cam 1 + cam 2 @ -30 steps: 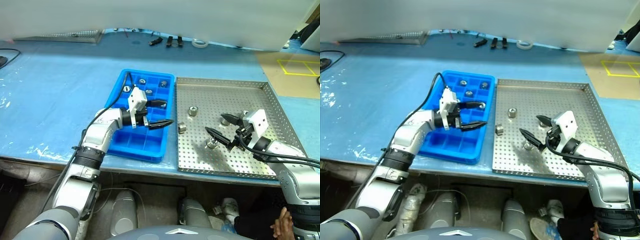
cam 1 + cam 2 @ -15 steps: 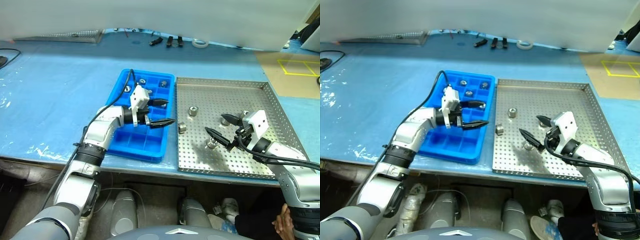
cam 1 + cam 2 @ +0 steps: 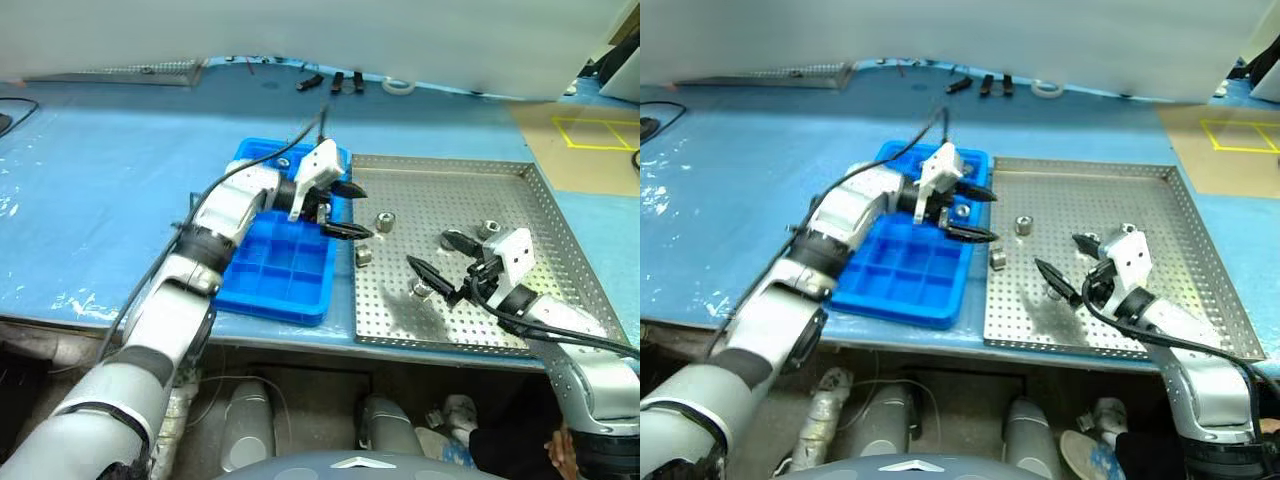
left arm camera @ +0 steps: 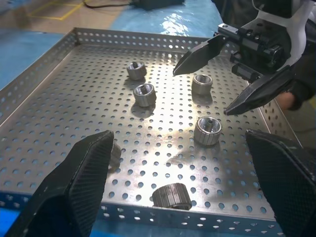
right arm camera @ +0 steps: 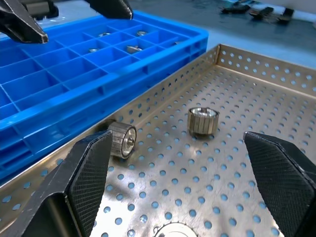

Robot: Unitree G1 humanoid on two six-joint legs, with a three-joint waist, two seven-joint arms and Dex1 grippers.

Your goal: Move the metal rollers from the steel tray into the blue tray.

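On a blue surface (image 3: pixel 120 170), the right gripper (image 3: pixel 442 262) is hovering over the steel tray (image 3: pixel 520 190), fingers wide and empty. Metal rollers (image 3: pixel 385 221) are lying loose across that tray. Beside it, the blue tray (image 3: pixel 285 285) is holding a few rollers in its far compartments. The left gripper (image 3: pixel 352 210) is reaching across both trays' shared edge, fingers wide, empty.

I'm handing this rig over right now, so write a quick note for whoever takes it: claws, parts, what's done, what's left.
Left claw: open, empty, over the seam between the blue tray and the steel tray.
Right claw: open, empty, low over the steel tray beside a roller.
Done: a few metal rollers sit in the blue tray's far compartments.
Left: several rollers remain in the steel tray.
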